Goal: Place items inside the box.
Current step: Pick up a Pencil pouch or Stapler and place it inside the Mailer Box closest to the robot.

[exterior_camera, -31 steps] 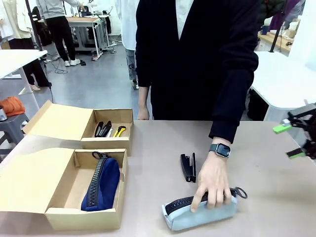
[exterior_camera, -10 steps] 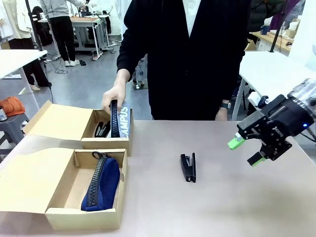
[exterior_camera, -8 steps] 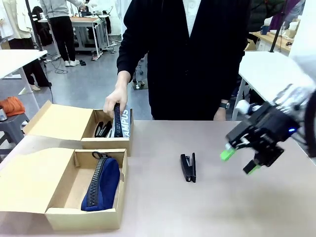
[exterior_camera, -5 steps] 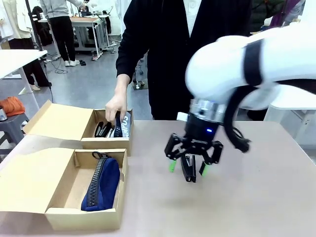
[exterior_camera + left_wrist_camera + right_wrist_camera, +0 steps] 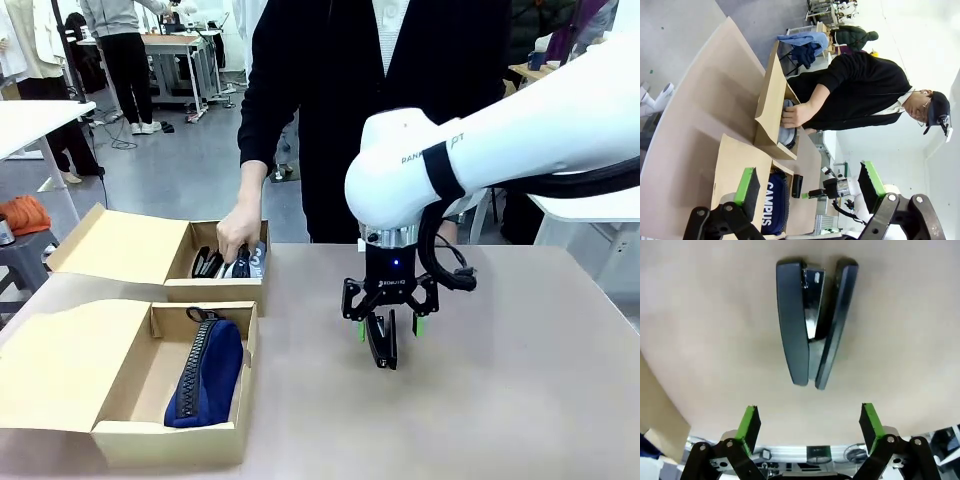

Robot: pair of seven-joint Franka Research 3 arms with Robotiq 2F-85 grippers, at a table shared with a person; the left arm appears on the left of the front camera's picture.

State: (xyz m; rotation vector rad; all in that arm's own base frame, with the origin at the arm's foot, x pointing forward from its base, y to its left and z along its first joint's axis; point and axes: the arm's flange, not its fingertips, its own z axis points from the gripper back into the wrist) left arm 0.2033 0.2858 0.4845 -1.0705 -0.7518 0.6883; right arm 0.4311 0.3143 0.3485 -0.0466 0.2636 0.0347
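- Grippers first: right gripper (image 5: 389,328) (image 5: 809,421) is hanging fingers-down over mid table (image 5: 500,400), jaws standing wide, released, grasping nothing.
- Directly under it, black stapler (image 5: 381,348) (image 5: 810,325) is lying on its side on the tabletop, in line w/ the gap btwn the two green pads. Pads aren't touching it in right wrist view, and its two arms are gaping a bit at one end.
- Off to the side, left gripper (image 5: 808,183) is sitting well back from the work, jaws also spread wide, nothing btwn them.
- Across the table, person's hand (image 5: 237,232) (image 5: 796,114) is reaching into far box (image 5: 215,293) (image 5: 771,100), fingers curling over the top of pale grey zip pouch (image 5: 252,262) (image 5: 786,135) and pressing it down inside.
- In the same box, small desk things (image 5: 205,262) are lying just beside the pouch, on robot's left of it. They're dark and too small to tell apart.
- Closer in, near box (image 5: 170,440) (image 5: 735,165) is sitting just in front of far box w/ lid flap open.
- Inside it, navy blue zip pouch (image 5: 205,372) (image 5: 774,207) is lying along the right wall, zip facing up. White "CAMPUS" print is showing on it in left wrist view.
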